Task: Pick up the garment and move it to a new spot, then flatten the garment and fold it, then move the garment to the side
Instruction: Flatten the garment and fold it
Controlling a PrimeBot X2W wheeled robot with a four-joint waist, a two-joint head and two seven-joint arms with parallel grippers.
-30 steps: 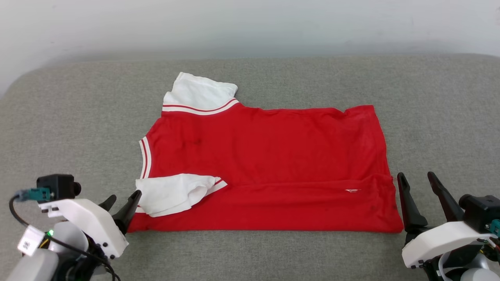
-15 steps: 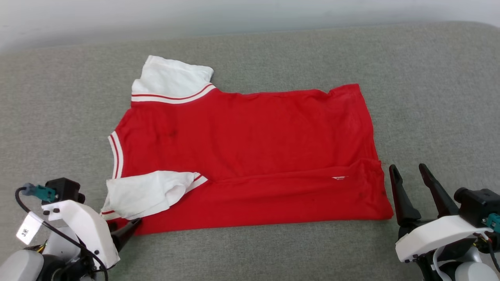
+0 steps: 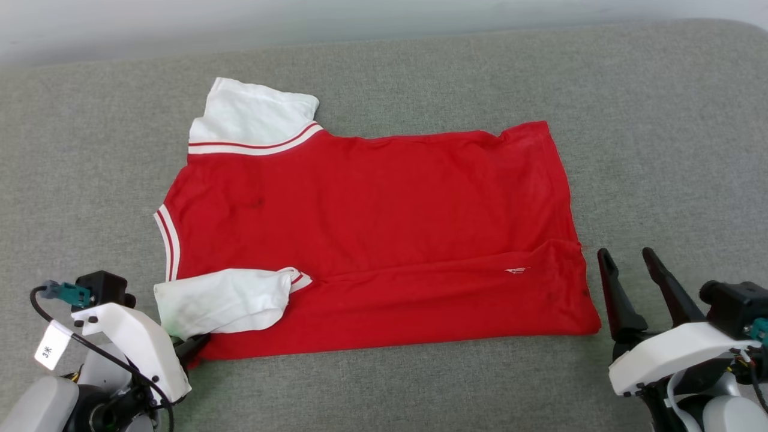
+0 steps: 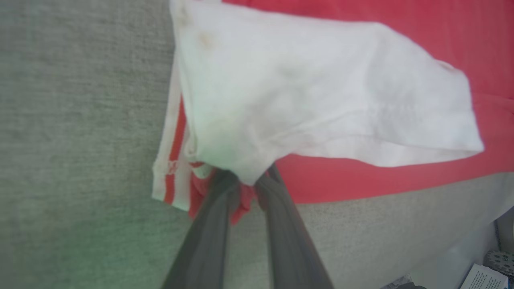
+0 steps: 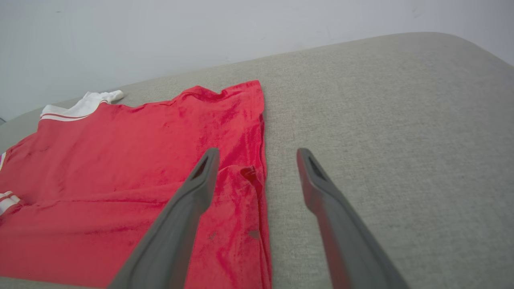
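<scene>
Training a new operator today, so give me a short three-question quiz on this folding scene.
1. True or false: the right gripper is shut on the garment.
2. Where does the left gripper pinch the garment? A: at the striped collar trim. B: at the near corner, under a white sleeve. C: at the hem beside the right gripper.
3. Which white sleeve lies folded onto the red body, the near sleeve or the far sleeve?

Key: 1 false, its jaws stand open; 2 B; 3 the near sleeve.
</scene>
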